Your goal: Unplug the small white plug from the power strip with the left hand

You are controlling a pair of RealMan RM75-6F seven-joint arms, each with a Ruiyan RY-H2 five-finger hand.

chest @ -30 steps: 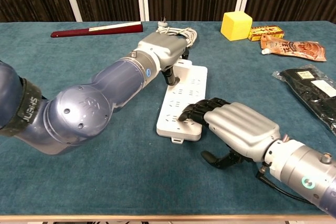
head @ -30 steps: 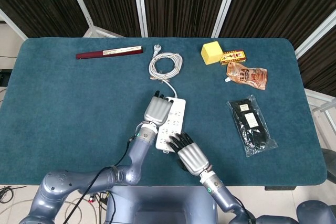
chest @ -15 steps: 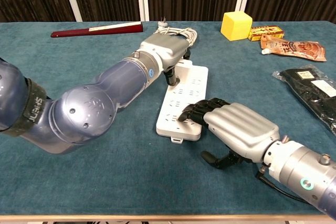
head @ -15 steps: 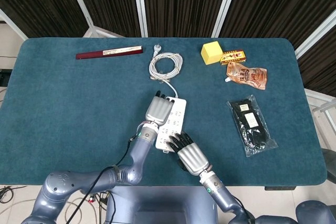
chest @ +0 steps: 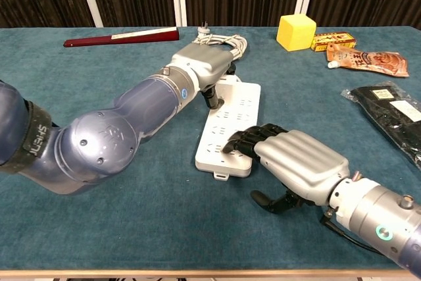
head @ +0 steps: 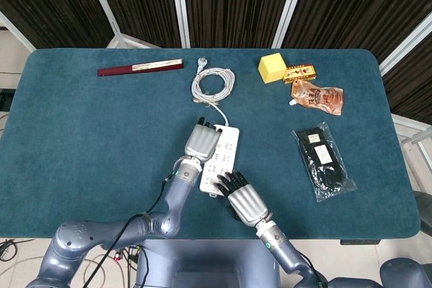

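The head view looks steeply down from high over the whole teal felt-covered table (head: 81, 139). The chest view sits low and close, facing across it. Both share the white rectangular plastic power strip (head: 225, 152).

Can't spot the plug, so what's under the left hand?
The far end of the white plastic power strip lies beneath the grey left hand. Its dark fingertips reach down; the plug itself is hidden.

The black band on the left arm (chest: 36, 139) carries white lettering, too blurred to read
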